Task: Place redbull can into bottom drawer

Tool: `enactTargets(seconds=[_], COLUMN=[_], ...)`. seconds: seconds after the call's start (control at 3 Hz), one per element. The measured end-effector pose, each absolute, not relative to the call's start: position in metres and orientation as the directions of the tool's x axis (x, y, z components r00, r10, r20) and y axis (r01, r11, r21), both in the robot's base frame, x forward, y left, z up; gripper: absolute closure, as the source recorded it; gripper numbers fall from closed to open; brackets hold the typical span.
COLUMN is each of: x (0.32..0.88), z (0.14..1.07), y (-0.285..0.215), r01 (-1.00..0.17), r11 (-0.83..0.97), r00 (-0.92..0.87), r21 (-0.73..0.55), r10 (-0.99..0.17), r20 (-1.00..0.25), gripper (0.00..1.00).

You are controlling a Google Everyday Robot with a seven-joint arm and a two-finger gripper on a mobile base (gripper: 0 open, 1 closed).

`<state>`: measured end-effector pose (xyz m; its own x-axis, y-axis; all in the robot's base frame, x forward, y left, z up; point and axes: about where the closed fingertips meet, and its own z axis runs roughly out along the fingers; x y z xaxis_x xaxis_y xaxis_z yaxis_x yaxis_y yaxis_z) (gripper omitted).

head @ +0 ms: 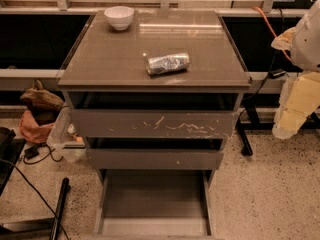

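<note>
The redbull can (pixel 168 63) lies on its side on the cabinet top (pixel 115 59), a little right of centre near the front edge. The bottom drawer (pixel 155 194) is pulled out at floor level, and its flat grey floor is bare. The drawer with the white-scratched front (pixel 155 124) and the plain middle drawer (pixel 155 159) below it stand slightly out. My gripper (pixel 289 119) hangs on the pale arm at the right edge of the view. It is beside the cabinet, well right of the can and above the level of the top, and holds nothing that I can see.
A white bowl (pixel 119 17) stands at the back left of the cabinet top. Bags (pixel 37 114) and a clear bin (pixel 65 134) sit on the floor to the left, with cables (pixel 30 184) and a black pole (pixel 59 204). A table leg (pixel 245 134) stands to the right.
</note>
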<state>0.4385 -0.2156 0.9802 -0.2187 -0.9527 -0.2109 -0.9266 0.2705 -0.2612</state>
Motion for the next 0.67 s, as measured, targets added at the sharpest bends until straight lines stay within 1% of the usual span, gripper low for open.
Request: enactTargets(seconds=[0.33,0.67], x=[0.439,0.464], z=[0.980,0.972], y=[-0.216,-0.210], r01=[-0.927,-0.927], r11=[0.270,0.237], r00=[-0.219,-0.168], r21=[-0.261,-0.291], r10=[-0.953,-0.955], r20=[-0.211,-0.244], gripper=[0.00,0.00])
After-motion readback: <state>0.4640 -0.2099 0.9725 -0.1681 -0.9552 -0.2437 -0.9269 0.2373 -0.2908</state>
